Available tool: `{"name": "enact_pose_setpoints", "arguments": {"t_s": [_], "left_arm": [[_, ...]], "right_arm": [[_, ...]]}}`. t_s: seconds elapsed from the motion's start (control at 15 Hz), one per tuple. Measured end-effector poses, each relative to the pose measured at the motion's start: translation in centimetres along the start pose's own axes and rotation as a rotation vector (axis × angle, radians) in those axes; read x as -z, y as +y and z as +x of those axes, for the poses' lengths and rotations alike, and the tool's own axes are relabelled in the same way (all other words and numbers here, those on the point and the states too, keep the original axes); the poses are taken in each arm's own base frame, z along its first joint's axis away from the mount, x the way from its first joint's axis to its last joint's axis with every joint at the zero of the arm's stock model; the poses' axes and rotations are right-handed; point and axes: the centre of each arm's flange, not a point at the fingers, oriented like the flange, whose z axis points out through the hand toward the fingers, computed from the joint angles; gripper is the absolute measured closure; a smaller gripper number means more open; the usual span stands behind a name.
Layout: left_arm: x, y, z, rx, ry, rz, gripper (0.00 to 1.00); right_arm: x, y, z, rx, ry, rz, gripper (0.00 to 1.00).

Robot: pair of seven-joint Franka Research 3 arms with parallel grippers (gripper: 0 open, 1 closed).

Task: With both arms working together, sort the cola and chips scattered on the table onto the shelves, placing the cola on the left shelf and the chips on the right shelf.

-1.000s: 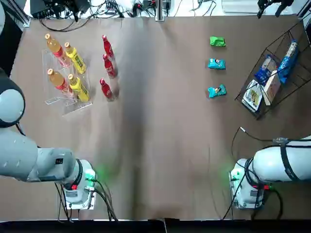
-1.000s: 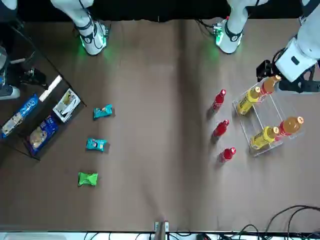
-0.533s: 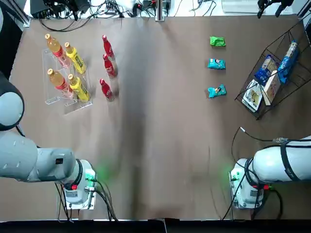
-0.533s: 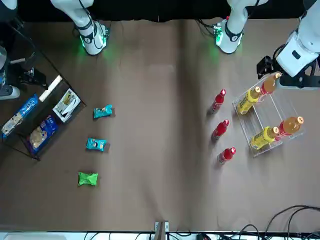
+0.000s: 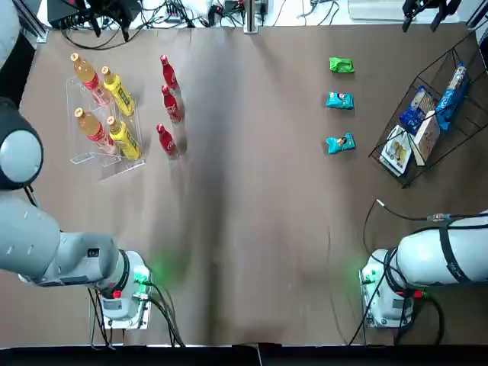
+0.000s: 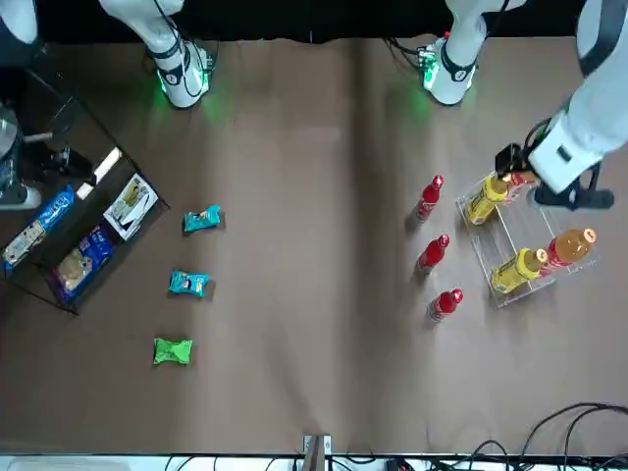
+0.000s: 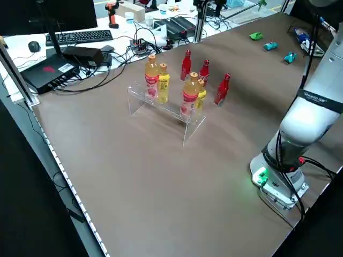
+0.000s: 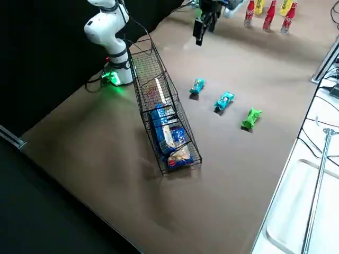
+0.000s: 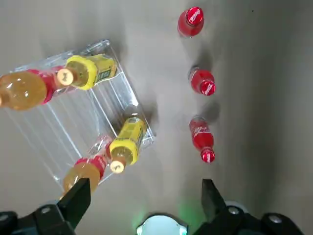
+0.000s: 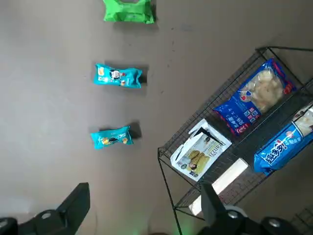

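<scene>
Evidently, the small red-capped cola bottles (image 9: 201,135), upright on the brown tabletop (image 5: 252,191), must be approached rightward from the spread, empty left pincer (image 9: 145,191) near the clear acrylic rack (image 9: 73,115); small green-and-teal crinkly packets (image 10: 117,77) are placed leftward of the opened right pincer (image 10: 145,191) near the black wire-mesh rack (image 10: 171,198)

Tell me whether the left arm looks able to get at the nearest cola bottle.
Probably yes: the left gripper hangs open and empty, and nothing stands over that bottle.

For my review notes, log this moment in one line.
left gripper: open, above table | right gripper: open, above table | colas, chips: unshelved
</scene>
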Motion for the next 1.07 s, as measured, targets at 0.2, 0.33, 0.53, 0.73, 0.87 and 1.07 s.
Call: {"name": "enact_pose_setpoints", "arguments": {"t_s": [0.2, 0.33, 0.53, 0.73, 0.87, 1.07], "left_arm": [[-3.1, 0.0, 2.6, -0.004, -0.019, -0.012, 0.0], [-4.7, 0.1, 4.1, -0.006, -0.011, -0.019, 0.0], [-8.3, 0.6, 5.9, 0.045, 0.046, -0.029, 0.0], [-11.1, 1.2, 6.5, 0.076, 0.086, -0.037, 0.0], [-12.6, 1.9, 7.0, 0.108, 0.127, -0.045, 0.0], [-14.9, 3.3, 8.6, 0.126, 0.187, -0.012, 0.0]], "right_arm": [[-1.6, 0.5, 1.3, -0.012, -0.011, -0.001, 0.0], [-2.2, 0.7, 2.0, -0.05, -0.002, -0.002, 0.0], [-4.6, 0.9, 3.8, -0.162, -0.014, -0.006, 0.0], [-6.7, 1.4, 5.4, -0.227, -0.015, -0.009, 0.0], [-8.8, 2.2, 6.7, -0.311, -0.028, -0.013, 0.02], [-12.6, 2.1, 9.7, -0.539, 0.024, -0.012, 0.04]]}}
